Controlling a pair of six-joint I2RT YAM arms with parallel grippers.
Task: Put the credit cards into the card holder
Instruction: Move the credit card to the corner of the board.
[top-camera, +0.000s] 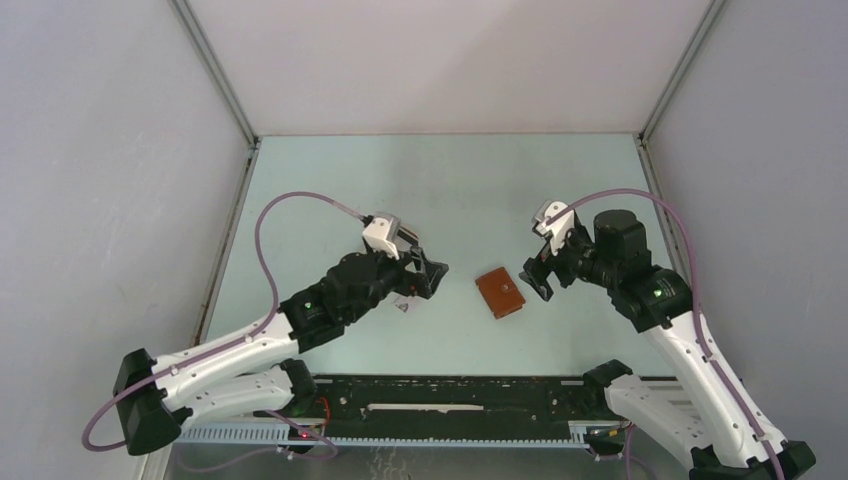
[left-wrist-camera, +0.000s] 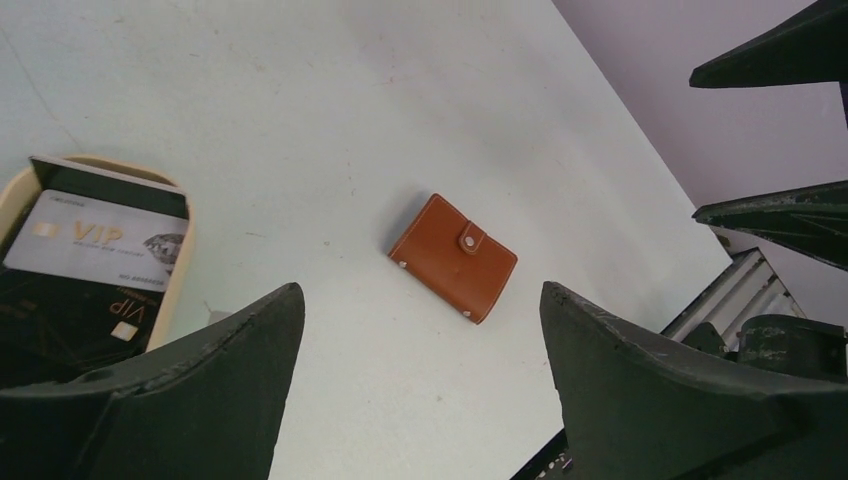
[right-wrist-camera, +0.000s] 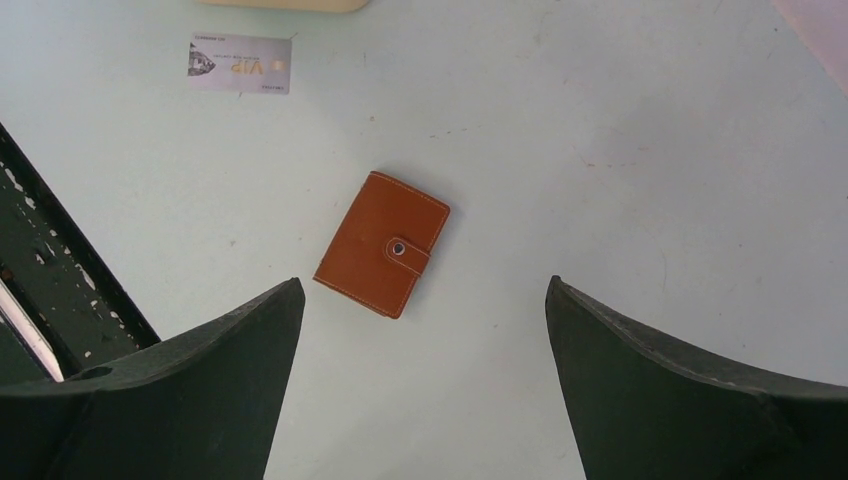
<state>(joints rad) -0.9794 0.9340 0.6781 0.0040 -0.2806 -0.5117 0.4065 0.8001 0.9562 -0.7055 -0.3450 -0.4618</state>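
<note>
At the centre of the top view lies the card holder (top-camera: 499, 293), clasped shut, between the left gripper (top-camera: 432, 277) and the right gripper (top-camera: 536, 280). Both stand wide apart and empty, probably ready to unclasp it. The credit cards (left-wrist-camera: 100, 240) lie in a tray (left-wrist-camera: 186, 250) at centre left of the left wrist view.

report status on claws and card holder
Left claw and right claw open, empty. Card holder clasped shut, flat between them. Credit cards outside it: one loose, rest in tray. Nothing blocking.
</note>
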